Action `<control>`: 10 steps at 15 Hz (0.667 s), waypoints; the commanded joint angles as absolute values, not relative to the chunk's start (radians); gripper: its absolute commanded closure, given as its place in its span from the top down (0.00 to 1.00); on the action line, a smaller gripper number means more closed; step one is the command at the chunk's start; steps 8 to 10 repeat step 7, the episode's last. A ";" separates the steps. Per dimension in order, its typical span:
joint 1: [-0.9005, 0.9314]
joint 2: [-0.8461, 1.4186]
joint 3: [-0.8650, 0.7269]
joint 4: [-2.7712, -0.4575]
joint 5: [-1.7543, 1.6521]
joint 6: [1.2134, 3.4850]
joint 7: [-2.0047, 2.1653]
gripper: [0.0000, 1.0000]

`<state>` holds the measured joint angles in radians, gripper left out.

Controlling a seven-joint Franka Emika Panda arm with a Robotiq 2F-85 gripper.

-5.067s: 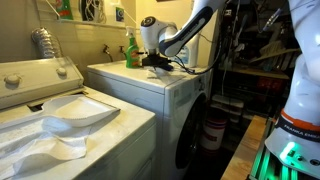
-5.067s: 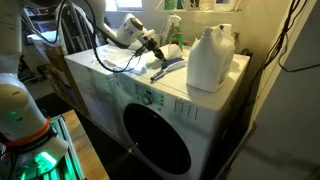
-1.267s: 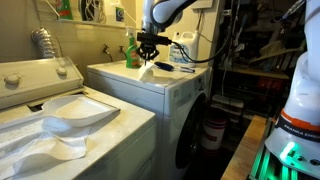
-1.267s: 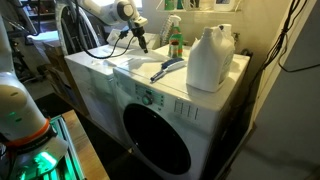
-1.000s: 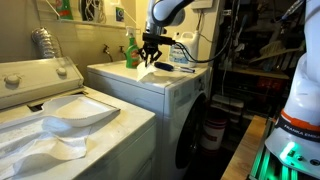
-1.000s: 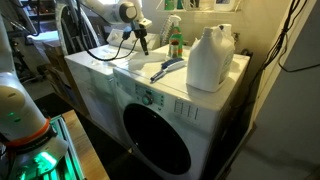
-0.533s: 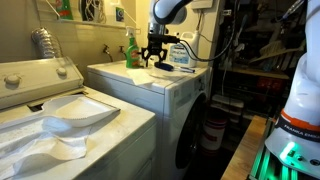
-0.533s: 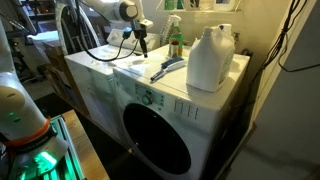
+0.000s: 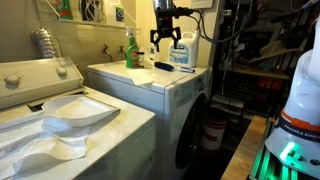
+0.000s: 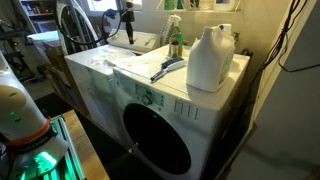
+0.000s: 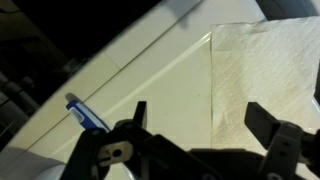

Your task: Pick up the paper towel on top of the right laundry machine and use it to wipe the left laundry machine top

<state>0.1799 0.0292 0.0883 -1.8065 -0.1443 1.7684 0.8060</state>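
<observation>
The paper towel (image 9: 141,76) (image 10: 136,66) (image 11: 268,62) lies flat on the plain top of the right laundry machine (image 9: 150,100) (image 10: 108,88), a white front-loader with a round dark door. My gripper (image 9: 163,40) (image 10: 128,32) (image 11: 200,116) hangs well above that top, open, with nothing between its fingers. In the wrist view the towel's left edge runs below the gap between the jaws. The left laundry machine top (image 9: 20,98) is the off-white top-loader surface at the near left, far from the gripper.
A green bottle (image 9: 131,50) (image 10: 175,40) and a white jug (image 10: 210,58) stand on the right machine. A blue-handled brush (image 10: 168,68) (image 11: 88,113) lies beside the towel. White crumpled material (image 9: 62,128) sits on the left machine. A flexible hose (image 9: 42,42) rises behind it.
The gripper has opened and let go of the paper towel, which stays on the right machine top. The gripper has risen and shifted away along the top.
</observation>
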 commanded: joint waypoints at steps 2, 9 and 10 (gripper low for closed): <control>0.151 -0.015 0.104 -1.820 -0.139 1.737 0.733 1.00; 0.128 -0.054 0.101 -1.858 -0.130 1.739 0.646 1.00; 0.128 -0.054 0.101 -1.858 -0.130 1.739 0.646 1.00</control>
